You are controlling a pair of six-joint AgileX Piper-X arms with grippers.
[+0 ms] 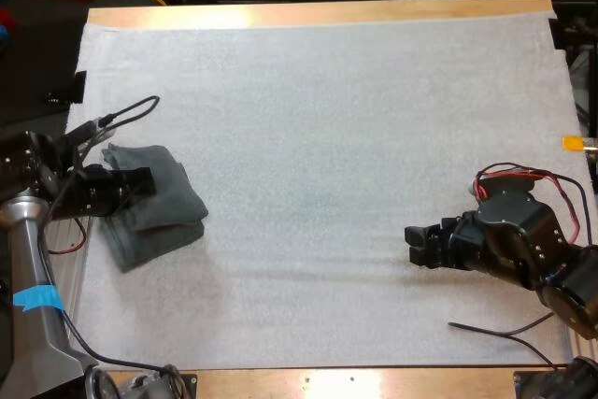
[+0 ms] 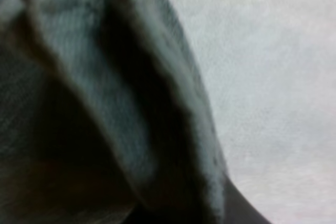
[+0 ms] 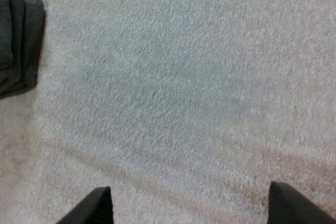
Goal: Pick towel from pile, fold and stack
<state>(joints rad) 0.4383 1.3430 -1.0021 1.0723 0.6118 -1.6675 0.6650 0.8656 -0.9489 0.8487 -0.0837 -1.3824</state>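
High view, left gripper [image 1: 135, 182]: high over the near-side edge of the folded towels [image 1: 159, 207].
High view, left grip: cannot tell whether it pinches cloth or is empty.
High view, towels: dark grey-green, stacked on the white mat [image 1: 327, 119] directly under and just ahead of the left gripper, well apart from the right gripper [image 1: 418, 245].
High view, right gripper: high over bare mat, pointed toward the towels, holding nothing.
Left wrist view, towels [image 2: 105, 103]: soft folds right up against this hand, with mat [image 2: 273, 77] beyond their edge.
Right wrist view, right gripper [image 3: 186, 203]: fingers spread wide with bare mat [image 3: 184, 77] between them.
Right wrist view, towels [image 3: 16, 40]: far ahead of this hand, with rounded folded edges layered one on another.
Handling, my guess: light, limp and plush, not slippery or fragile. It will sag and drag the layer below if lifted from the middle.
Where to hold, my guess: pinch a folded edge or corner of the top layer alone, and press down to settle it.
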